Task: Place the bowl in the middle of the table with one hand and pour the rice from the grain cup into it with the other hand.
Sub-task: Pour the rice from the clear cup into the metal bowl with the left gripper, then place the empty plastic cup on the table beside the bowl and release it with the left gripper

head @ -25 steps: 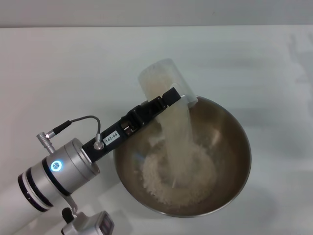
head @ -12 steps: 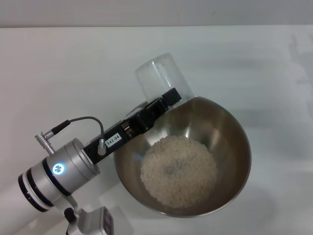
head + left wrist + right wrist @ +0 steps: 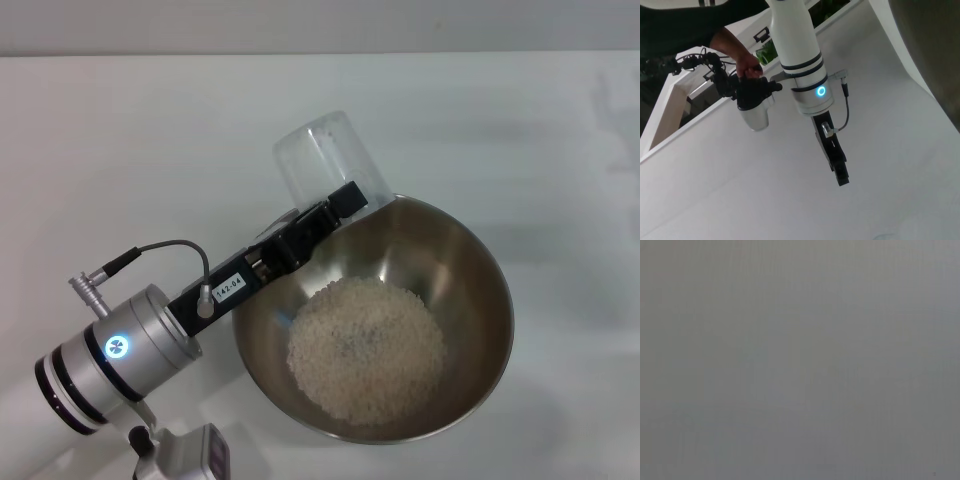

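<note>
The left arm is seen reaching in from the lower left, its silver wrist lit by a blue ring. The left gripper (image 3: 335, 205) is held closed, apparently on the grain cup (image 3: 325, 158). The right arm is seen in the left wrist view.

— Where's everything sitting?
— The bowl (image 3: 375, 320) is on the table (image 3: 120, 140), a touch right of centre, with the rice (image 3: 366, 347) heaped in its bottom.
— And the cup?
— The grain cup (image 3: 325, 158) is tipped over the bowl's far-left rim, held by the left gripper (image 3: 335, 205), whose arm reaches in from the near left.
</note>
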Available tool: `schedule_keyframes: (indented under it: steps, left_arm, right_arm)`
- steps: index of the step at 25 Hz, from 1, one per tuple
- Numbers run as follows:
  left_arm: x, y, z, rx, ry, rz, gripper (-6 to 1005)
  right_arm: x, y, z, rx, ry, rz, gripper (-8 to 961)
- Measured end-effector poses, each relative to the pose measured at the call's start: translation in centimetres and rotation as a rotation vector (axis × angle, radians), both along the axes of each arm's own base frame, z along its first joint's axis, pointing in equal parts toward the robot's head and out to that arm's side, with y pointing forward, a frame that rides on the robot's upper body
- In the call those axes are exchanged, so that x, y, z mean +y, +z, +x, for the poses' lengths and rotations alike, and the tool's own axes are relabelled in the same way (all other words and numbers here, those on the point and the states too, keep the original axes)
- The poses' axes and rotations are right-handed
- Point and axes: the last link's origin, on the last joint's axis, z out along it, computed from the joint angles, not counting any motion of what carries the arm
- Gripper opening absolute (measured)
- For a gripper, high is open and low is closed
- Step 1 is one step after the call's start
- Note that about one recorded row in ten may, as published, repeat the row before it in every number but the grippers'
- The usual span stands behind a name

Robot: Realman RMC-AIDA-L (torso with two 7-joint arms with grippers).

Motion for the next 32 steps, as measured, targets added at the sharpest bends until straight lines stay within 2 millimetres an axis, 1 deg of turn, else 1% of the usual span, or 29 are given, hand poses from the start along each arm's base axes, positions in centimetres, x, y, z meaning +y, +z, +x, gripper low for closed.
schedule_keyframes:
  steps: [8,10,11,13,15,17,18,19,20,21,22,25,26,27,29,31,32]
  left_arm:
    - [0.2,0.3,-0.2,-0.064,0.068,-0.072,45]
    - [0.4,0.6,-0.4,-0.162,0.161,-0.181,46]
    - [0.4,0.6,-0.4,-0.162,0.161,-0.181,46]
    - [0.6,0.9,-0.8,-0.259,0.254,-0.294,46]
    - [0.8,1.1,-1.1,-0.326,0.320,-0.369,47]
    - [0.9,1.2,-1.2,-0.359,0.352,-0.402,47]
    - [1.7,1.7,-1.9,-0.507,0.494,-0.522,47]
    - [1.9,1.8,-2.0,-0.528,0.514,-0.535,48]
    - [2.3,2.0,-2.3,-0.586,0.568,-0.572,48]
    - [2.3,2.0,-2.3,-0.586,0.568,-0.572,48]
    - [3.3,2.4,-3.0,-0.712,0.683,-0.644,48]
    - [4.3,2.9,-3.8,-0.857,0.788,-0.707,49]
    - [4.3,2.9,-3.8,-0.857,0.788,-0.707,49]
    - [4.9,3.2,-4.4,-0.956,0.854,-0.739,49]
    - [5.6,3.5,-5.5,-1.087,0.953,-0.770,50]
    - [5.8,3.5,-5.9,-1.126,0.989,-0.774,50]
    - [6.1,3.4,-6.6,-1.167,1.043,-0.775,50]
  right_arm:
    - [0.1,-0.1,-0.2,0.005,0.002,0.001,478]
    - [0.1,-0.2,-0.2,0.008,0.003,0.001,478]
    - [0.1,-0.2,-0.2,0.009,0.003,0.001,477]
    - [0.1,-0.3,-0.3,0.011,0.003,0.001,477]
    - [0.1,-0.3,-0.3,0.012,0.003,0.001,477]
    - [0.1,-0.3,-0.4,0.014,0.004,0.000,477]
    - [0.1,-0.4,-0.4,0.018,0.006,-0.001,477]
    - [0.1,-0.4,-0.5,0.020,0.007,-0.002,477]
    - [0.1,-0.5,-0.5,0.023,0.008,-0.003,478]
    - [0.2,-0.6,-0.6,0.026,0.010,-0.003,478]
    - [0.2,-0.7,-0.8,0.029,0.014,-0.003,478]
    - [0.2,-0.7,-1.2,0.041,0.031,0.002,478]
    - [0.1,-0.8,-1.3,0.045,0.035,0.003,478]
    - [0.1,-0.9,-1.4,0.049,0.039,0.004,478]
    - [0.1,-1.0,-1.7,0.057,0.047,0.004,477]
    - [0.1,-1.1,-1.9,0.062,0.054,0.005,477]
    - [0.1,-1.1,-2.0,0.064,0.057,0.006,477]
